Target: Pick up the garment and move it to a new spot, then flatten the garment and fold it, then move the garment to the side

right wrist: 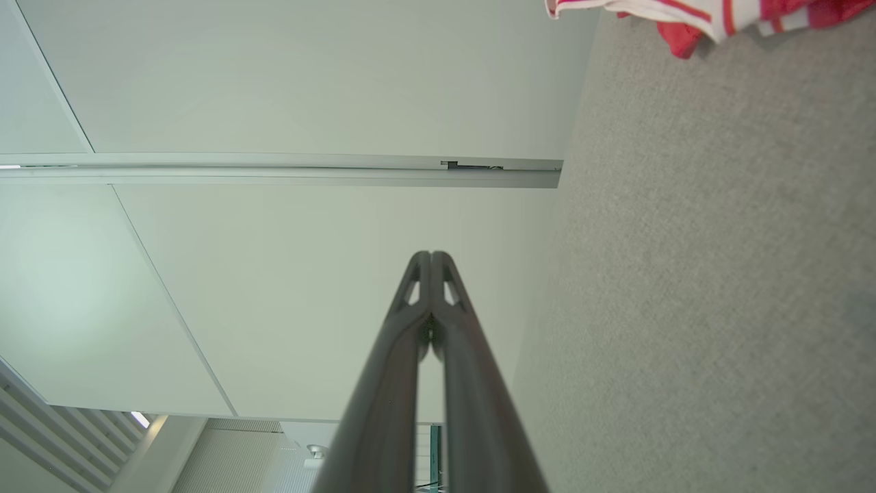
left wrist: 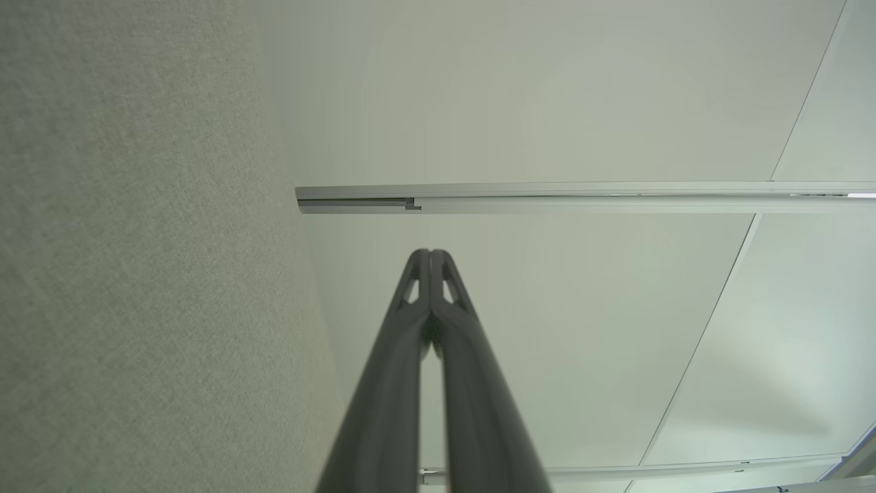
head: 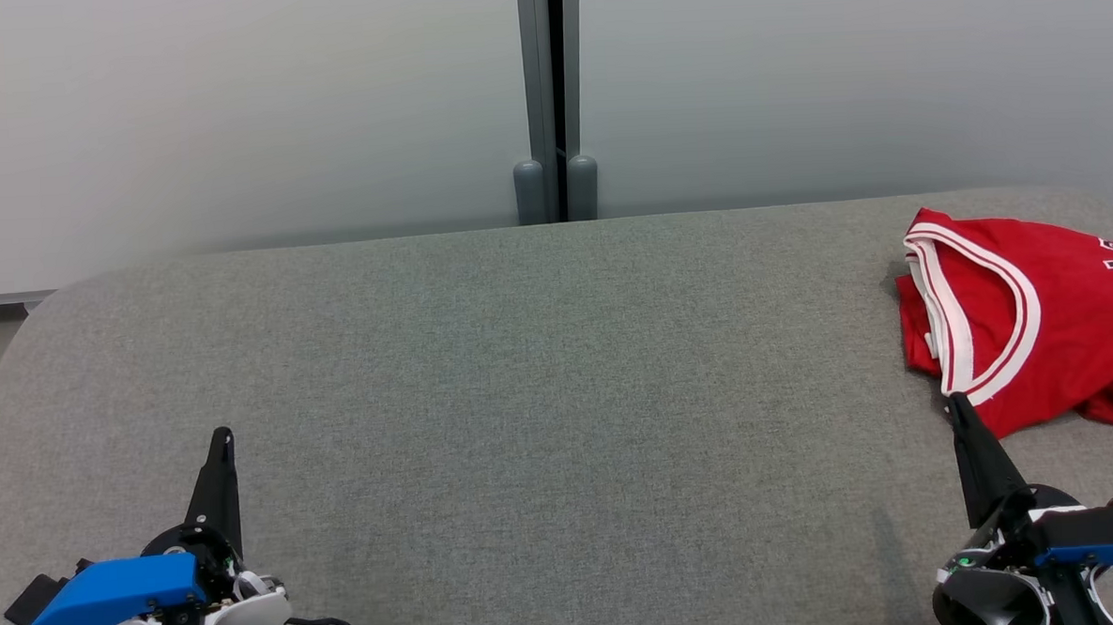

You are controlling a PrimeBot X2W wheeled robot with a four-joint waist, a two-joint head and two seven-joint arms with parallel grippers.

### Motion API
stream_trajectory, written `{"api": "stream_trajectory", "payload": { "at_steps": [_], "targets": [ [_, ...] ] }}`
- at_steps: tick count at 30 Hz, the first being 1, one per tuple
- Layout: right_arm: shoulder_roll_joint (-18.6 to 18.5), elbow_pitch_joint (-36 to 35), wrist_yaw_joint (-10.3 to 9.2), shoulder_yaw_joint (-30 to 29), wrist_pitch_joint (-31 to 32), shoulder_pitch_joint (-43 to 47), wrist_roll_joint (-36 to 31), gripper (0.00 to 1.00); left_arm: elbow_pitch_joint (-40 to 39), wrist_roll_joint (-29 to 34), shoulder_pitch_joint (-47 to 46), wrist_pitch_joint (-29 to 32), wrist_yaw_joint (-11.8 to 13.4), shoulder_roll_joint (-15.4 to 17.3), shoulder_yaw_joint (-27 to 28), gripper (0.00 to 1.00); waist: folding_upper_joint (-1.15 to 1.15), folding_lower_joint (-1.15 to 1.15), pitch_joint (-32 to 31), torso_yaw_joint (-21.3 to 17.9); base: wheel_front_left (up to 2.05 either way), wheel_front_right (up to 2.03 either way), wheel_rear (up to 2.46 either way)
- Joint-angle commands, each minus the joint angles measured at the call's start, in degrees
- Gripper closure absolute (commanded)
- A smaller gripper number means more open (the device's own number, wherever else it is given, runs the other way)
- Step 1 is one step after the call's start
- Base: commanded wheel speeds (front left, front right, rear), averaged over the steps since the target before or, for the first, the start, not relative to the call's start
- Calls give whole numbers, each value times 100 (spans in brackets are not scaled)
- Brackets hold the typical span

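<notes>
Garment lies just beyond the right fingers, seemingly apart.

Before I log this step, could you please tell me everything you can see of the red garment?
The garment is a red jersey of what looks like thin knit, with white-and-red striped trim round an opening and black, white-edged letters cut off by the picture's edge. It lies loosely folded and rumpled at the right of the grey fabric surface. The shut right gripper points near its front hem; contact is unclear.
</notes>
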Motion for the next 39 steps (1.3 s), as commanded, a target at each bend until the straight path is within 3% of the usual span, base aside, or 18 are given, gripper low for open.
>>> {"api": "stream_trajectory", "payload": {
  "at_steps": [1,39],
  "targets": [
    [-10,8,4,-14,13,-88,17,100,-20,-17,-54,26,-27,-14,19,100,0,1,0,1,0,0,0],
    [17,10,4,-46,36,-92,-18,100,-22,-15,-54,28,-26,-14,20,100,0,1,0,1,0,0,0]
  ]
}}
